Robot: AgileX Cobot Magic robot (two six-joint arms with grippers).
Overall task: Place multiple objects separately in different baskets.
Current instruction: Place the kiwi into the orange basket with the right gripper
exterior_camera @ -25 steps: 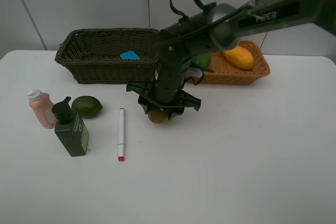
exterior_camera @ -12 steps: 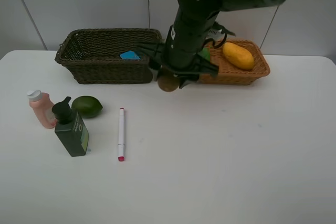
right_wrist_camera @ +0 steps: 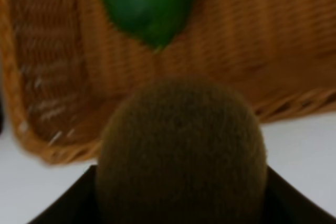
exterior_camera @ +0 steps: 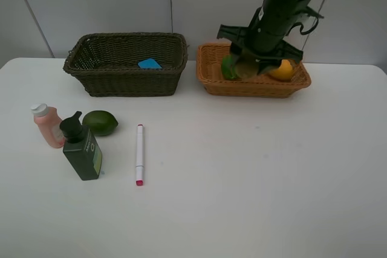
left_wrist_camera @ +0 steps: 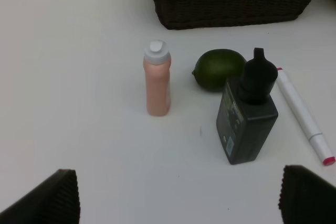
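Grips the fuzzy brown kiwi (right_wrist_camera: 181,150) in the closed right pincer (exterior_camera: 248,66) just short of the shallow orange-tan wicker basket (exterior_camera: 211,81) at the table's far edge, beside round green fruit (exterior_camera: 228,67) and yellow mango (exterior_camera: 283,70), likely needing to move farther over the basket before a release, with the left pincer (left_wrist_camera: 181,198) wide open, empty.

Brown kiwi (right_wrist_camera: 181,150) clamped in the pincer (right_wrist_camera: 181,205), light orange-tan basket (right_wrist_camera: 58,77) just beyond it, green round fruit (right_wrist_camera: 147,3) inside, farther ahead, white table (right_wrist_camera: 310,150) below.

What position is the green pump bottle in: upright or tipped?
Upright: the pump bottle stands on its base, pump head uppermost.
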